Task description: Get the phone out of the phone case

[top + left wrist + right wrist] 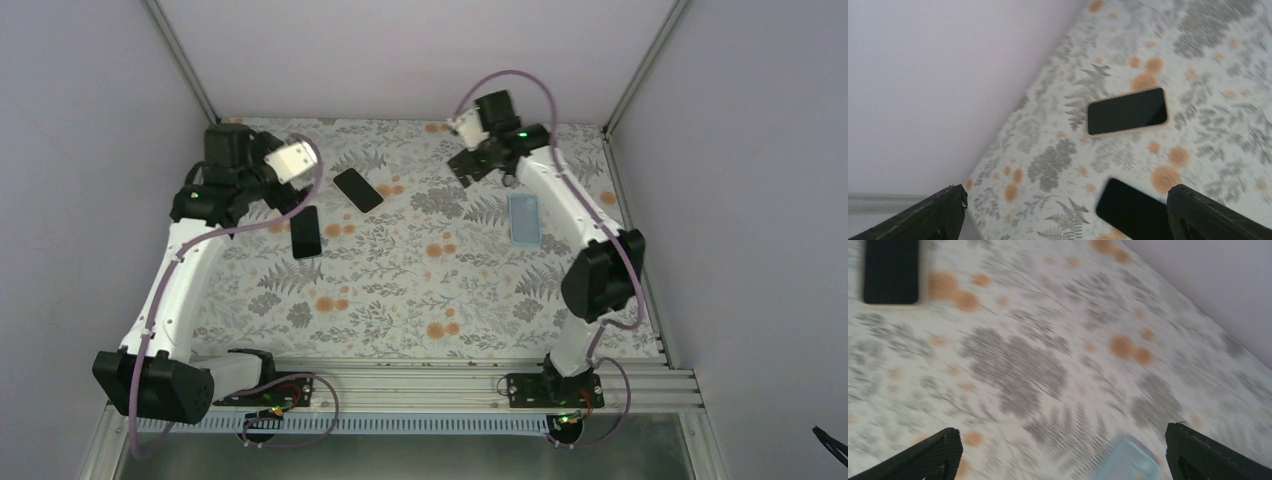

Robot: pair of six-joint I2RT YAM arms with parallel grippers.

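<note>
A black phone with a thin cream rim (357, 190) lies tilted at the back left of the floral mat; it also shows in the left wrist view (1126, 111) and the right wrist view (890, 271). A second black phone with a pale rim (306, 232) lies just in front of it, well below my left fingers (1133, 207). A light blue phone case (525, 220) lies empty at the right, blurred in the right wrist view (1128, 462). My left gripper (285, 195) (1068, 220) is open and empty above the second phone. My right gripper (468, 168) (1063, 455) is open and empty above the mat.
The floral mat (420, 290) covers the table. Pale walls close in the back and both sides, with metal posts at the back corners. A metal rail (420, 385) with both arm bases runs along the near edge.
</note>
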